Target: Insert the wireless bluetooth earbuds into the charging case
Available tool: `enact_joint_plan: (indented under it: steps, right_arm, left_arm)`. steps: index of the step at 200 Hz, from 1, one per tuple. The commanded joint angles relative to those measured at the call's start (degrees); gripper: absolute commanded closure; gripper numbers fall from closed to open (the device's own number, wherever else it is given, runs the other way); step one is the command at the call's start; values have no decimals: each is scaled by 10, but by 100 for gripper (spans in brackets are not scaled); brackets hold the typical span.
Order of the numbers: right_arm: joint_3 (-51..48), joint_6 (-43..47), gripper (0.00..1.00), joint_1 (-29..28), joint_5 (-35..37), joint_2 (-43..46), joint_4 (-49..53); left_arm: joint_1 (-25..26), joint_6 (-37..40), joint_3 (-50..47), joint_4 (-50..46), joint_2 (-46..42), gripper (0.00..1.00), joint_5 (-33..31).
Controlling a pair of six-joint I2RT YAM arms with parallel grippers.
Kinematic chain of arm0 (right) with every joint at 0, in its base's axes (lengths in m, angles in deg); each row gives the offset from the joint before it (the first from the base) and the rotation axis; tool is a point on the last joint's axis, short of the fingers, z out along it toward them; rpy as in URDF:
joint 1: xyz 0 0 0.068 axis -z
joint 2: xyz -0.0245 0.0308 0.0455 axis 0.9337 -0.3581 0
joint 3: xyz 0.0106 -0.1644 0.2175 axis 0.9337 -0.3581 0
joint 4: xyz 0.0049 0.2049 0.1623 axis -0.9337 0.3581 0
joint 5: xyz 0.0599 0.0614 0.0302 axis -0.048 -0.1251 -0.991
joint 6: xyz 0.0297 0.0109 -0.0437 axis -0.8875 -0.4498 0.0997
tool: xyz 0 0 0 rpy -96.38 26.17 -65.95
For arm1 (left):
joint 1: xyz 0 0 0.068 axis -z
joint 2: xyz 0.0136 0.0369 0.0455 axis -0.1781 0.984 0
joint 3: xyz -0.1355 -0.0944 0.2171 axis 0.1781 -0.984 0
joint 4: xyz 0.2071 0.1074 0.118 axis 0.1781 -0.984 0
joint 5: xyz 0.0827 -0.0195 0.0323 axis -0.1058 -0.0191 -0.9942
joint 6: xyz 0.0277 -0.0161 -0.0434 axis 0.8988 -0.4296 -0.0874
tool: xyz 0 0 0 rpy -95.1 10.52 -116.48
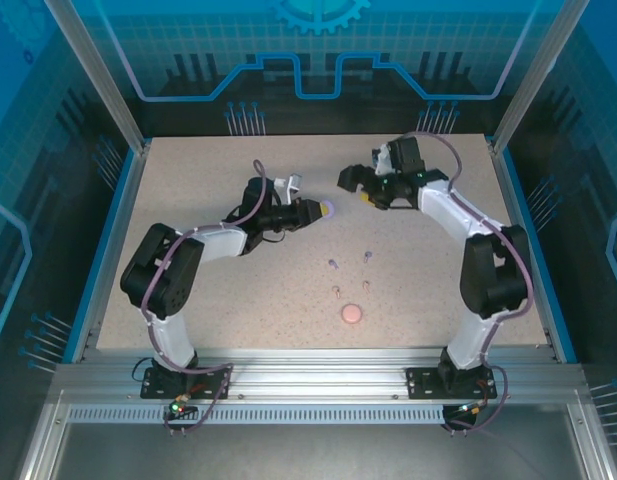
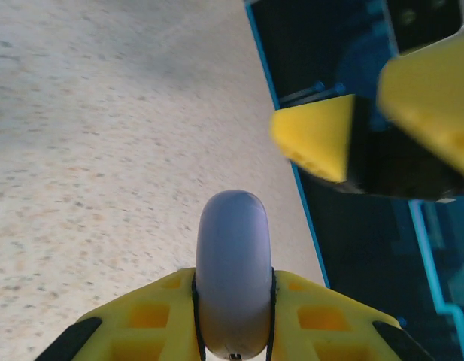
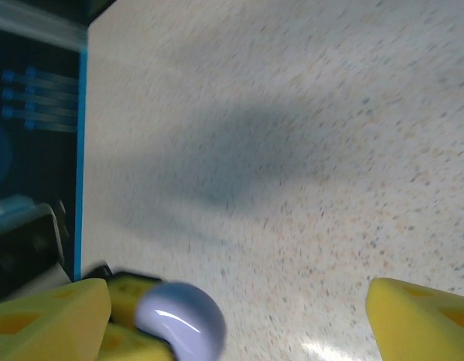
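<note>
The left pincer (image 2: pixel 233 293) grips the purple charging case (image 2: pixel 233 233) edge-on, the right pincer (image 2: pixel 371 120) stands open just beside it, and the earbuds (image 1: pixel 332 264) lie loose on the desk (image 1: pixel 248 300), so I think the case is being prepared and its lid must be opened next.

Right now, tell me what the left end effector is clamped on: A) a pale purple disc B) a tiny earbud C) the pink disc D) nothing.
A: the left end effector is shut on the pale purple disc, edge-on between its yellow fingers; the pink disc lies apart, untouched.
</note>
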Motion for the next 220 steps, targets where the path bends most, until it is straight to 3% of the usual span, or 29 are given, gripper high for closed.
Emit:
enact_joint_plan:
  steps: [1, 64, 148, 220]
  right_arm:
    - [-79, 84, 11, 3, -102, 42, -135]
    - [-177, 91, 13, 6, -150, 84, -199]
    - [-163, 93, 17, 11, -143, 49, -183]
    - [-190, 75, 23, 52, -131, 39, -182]
  left_arm:
    - [-9, 57, 39, -98, -23, 94, 93]
    - [-13, 124, 114, -224, -23, 95, 136]
    - [-13, 122, 127, -223, -24, 95, 140]
    - [-13, 130, 112, -224, -55, 96, 142]
